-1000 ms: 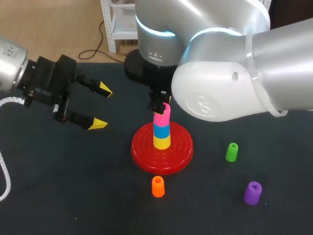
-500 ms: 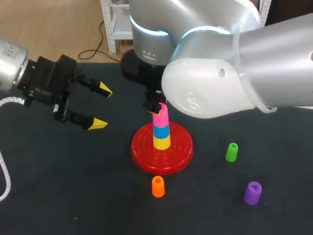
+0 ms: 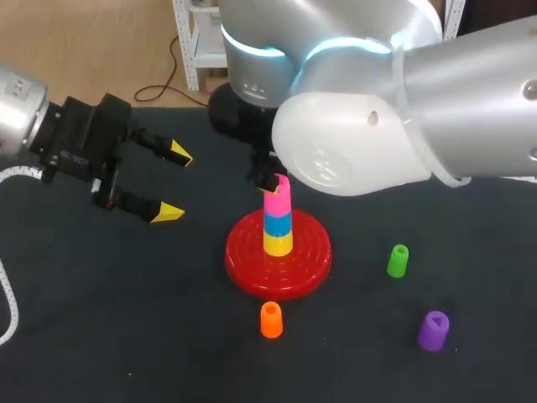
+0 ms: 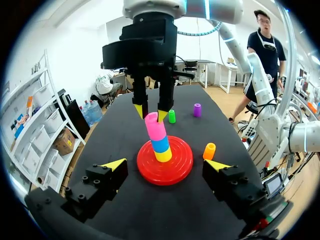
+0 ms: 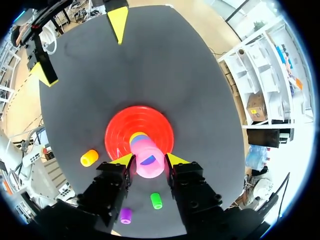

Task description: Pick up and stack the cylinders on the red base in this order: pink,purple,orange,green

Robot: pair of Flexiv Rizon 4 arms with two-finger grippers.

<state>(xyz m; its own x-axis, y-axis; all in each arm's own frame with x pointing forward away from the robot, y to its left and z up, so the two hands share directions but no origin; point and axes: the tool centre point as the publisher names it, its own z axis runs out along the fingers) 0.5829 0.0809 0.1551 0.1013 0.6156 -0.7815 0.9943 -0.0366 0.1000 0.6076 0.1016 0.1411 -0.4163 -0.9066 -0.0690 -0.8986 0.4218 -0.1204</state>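
Note:
A red base [image 3: 252, 264] sits mid-table with a yellow cylinder [image 3: 278, 243], a blue one [image 3: 278, 223] and a pink cylinder [image 3: 277, 200] stacked on it. My right gripper [image 5: 149, 160] comes down from above and is shut on the pink cylinder [image 5: 150, 169], one yellow tip on each side [image 4: 151, 112]. In the head view my own arm mostly hides it. My left gripper [image 3: 172, 183] hangs open and empty left of the base. The orange cylinder [image 3: 271, 320] stands in front of the base, the green one [image 3: 398, 261] to its right, the purple one [image 3: 434, 330] at front right.
The table is covered in a dark cloth [image 3: 126, 319]. My bulky right arm [image 3: 403, 109] hangs over the back right of the table, above the stack.
My right arm has shifted slightly left. The pink cylinder, tilted a second ago, now stands nearly upright on the blue one. The left arm has not moved.

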